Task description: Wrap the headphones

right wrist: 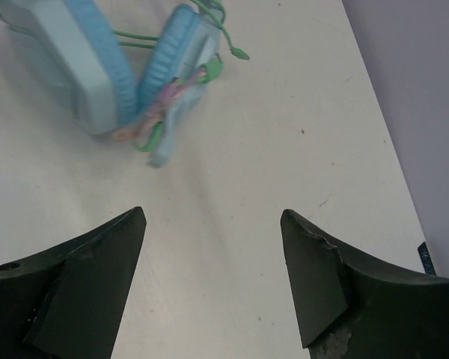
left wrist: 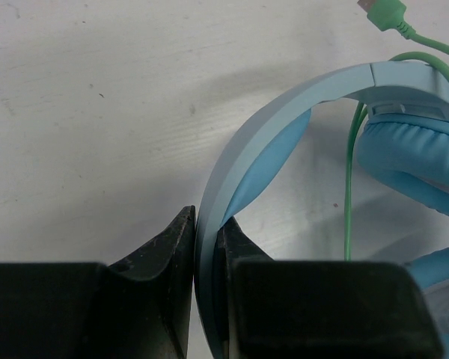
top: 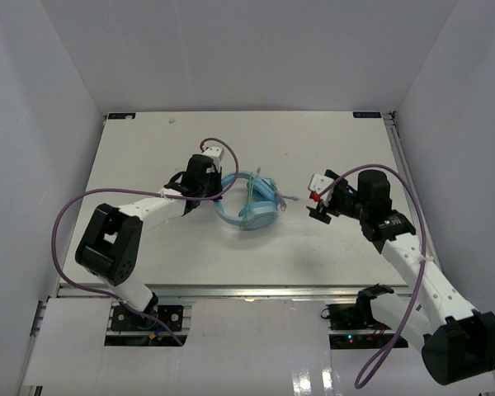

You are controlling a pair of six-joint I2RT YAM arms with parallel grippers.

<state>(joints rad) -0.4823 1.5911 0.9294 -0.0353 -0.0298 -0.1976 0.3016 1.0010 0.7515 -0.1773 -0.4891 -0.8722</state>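
Note:
The light blue headphones lie in the middle of the white table. My left gripper is shut on the headband, which passes between its two fingertips in the left wrist view. The thin green cable hangs beside the blue earcup pad, and its green plug lies at the top. My right gripper is open and empty, right of the headphones and apart from them. In the right wrist view the two earcups lie ahead at the upper left, with green cable looped round them.
The white table is boxed in by white walls at the back and on both sides. Thick purple robot cables loop off both arms. In the right wrist view the table's right edge runs close by.

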